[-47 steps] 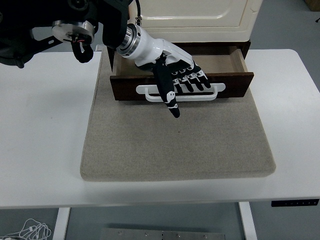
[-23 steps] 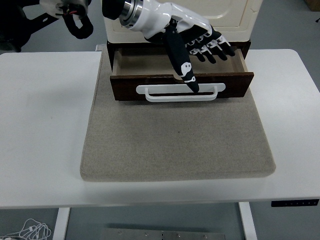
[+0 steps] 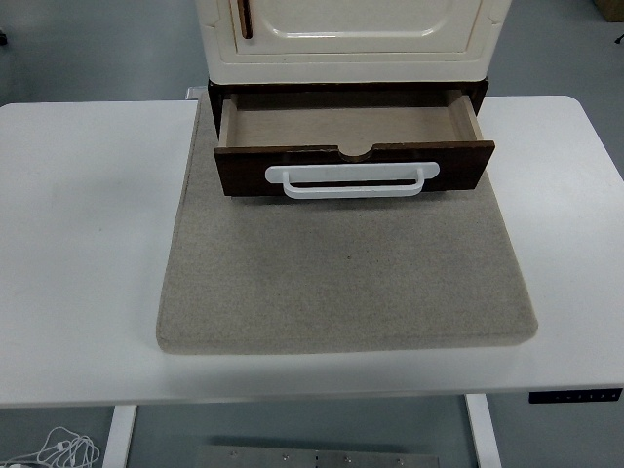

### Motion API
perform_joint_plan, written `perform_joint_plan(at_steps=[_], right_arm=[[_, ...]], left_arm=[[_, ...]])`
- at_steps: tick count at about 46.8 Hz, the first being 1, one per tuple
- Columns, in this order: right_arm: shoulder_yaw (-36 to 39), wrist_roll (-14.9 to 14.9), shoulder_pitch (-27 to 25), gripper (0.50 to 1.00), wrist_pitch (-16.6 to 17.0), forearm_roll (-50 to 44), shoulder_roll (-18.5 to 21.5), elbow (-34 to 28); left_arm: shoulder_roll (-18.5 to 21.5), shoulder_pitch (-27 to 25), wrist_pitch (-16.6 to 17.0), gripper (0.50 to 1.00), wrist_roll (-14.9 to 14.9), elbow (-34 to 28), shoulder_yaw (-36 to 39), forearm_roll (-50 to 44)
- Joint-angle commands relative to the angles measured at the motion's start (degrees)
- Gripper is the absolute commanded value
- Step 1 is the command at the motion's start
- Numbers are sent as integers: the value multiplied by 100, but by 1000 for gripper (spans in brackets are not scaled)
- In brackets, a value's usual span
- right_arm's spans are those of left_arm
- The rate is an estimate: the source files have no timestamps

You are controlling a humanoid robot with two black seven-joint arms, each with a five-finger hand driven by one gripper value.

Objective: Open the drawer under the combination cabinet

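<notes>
Drawer (image 3: pixel 354 168) pulled out, dark front, inside prob. bare.

No part of the robot's body in view.

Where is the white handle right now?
In the head view, the white handle sits on the front of the open brown drawer, below the cream cabinet and above the grey mat.

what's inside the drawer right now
The open drawer shows only its bare brown floor; nothing lies in the visible part. Its rear portion is tucked under the cream cabinet, so anything back there can't be seen.
</notes>
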Motion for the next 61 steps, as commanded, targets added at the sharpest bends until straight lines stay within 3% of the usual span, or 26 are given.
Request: perform_joint_plan(at_steps=[1, 7, 13, 28, 40, 49, 61], right_arm=[[0, 0, 0, 928, 0, 5, 0, 0], [0, 0, 0, 926, 0, 5, 0, 0], [-8, 0, 0, 926, 0, -3, 0, 0], [0, 0, 0, 926, 0, 5, 0, 0], [-9, 0, 0, 926, 9, 5, 0, 0], [-9, 0, 0, 926, 9, 5, 0, 0], [0, 0, 0, 926, 53, 14, 0, 0]], left_arm=[[4, -18, 651, 1000, -250, 441, -237, -6], [12, 25, 1408, 1000, -602, 1153, -378, -41], [30, 271, 1891, 1000, -743, 1786, -440, -435], [30, 1237, 1866, 1000, -673, 3263, -431, -2053], [-66, 2310, 1427, 1000, -620, 3422, -431, -3318], [-462, 2996, 601, 1000, -629, 3431, -431, -3732], [-910, 3506, -225, 1000, -752, 3773, -554, -3864]])
